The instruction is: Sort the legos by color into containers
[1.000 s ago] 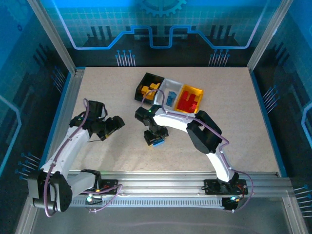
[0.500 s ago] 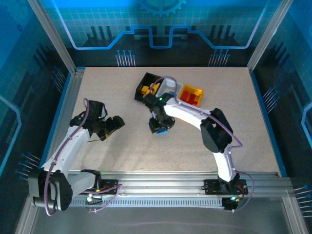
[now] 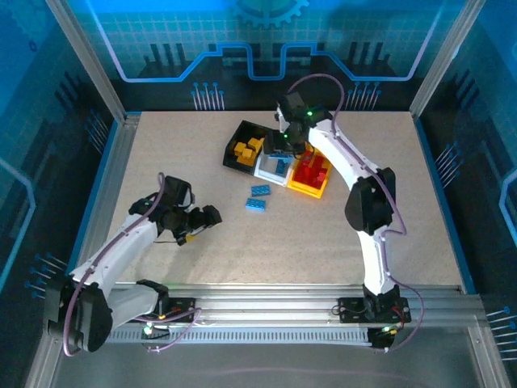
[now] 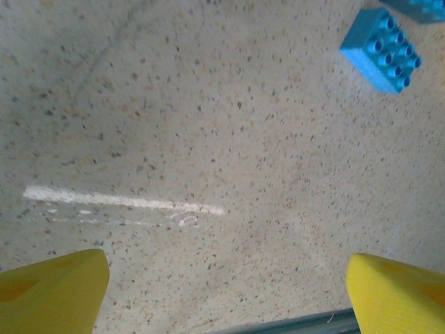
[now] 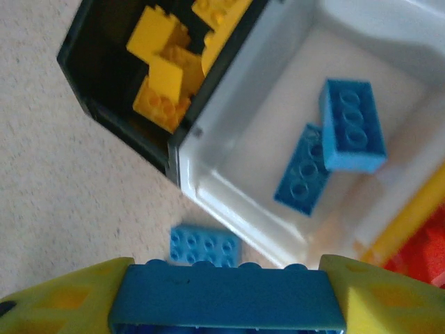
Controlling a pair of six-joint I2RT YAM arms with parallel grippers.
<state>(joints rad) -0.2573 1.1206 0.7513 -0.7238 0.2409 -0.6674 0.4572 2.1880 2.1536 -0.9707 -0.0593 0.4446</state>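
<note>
Right gripper [image 5: 226, 306]: closed on a blue brick [image 5: 226, 300], pinched end to end between the yellow fingers [image 5: 379, 296]. In the top view the right gripper [image 3: 285, 149] is seen held above the bins, over the far part of the white bin [image 3: 266, 173].

Bins are set in a tight row, walls touching: black bin [image 3: 241, 129] on the left, white in the middle, yellow bin [image 3: 302, 191] on the right.
- Black bin [image 5: 117, 120]: yellow bricks [image 5: 163, 76] are piled inside.
- White bin [image 5: 229, 90]: two blue bricks [image 5: 351, 125] are lying flat on the floor, touching at a corner.
- Yellow bin [image 5: 410, 216]: red bricks [image 3: 311, 170] are held; only a red patch is caught at the wrist view's edge.

Two loose blue bricks [image 3: 260, 191] are left on the table [image 3: 363, 234], just in front of the white bin, side by side. One loose brick [image 5: 205, 245] is seen past the held brick, probably the nearer of the pair.

Left gripper [image 3: 212, 217]: low over the table, well left of the loose bricks. Its fingers [image 4: 52, 291] are spread wide, with nothing between them. A blue brick [image 4: 381, 50] is lying ahead of it, off to the right. A white scratch [image 4: 125, 202] is marked on the table.
</note>
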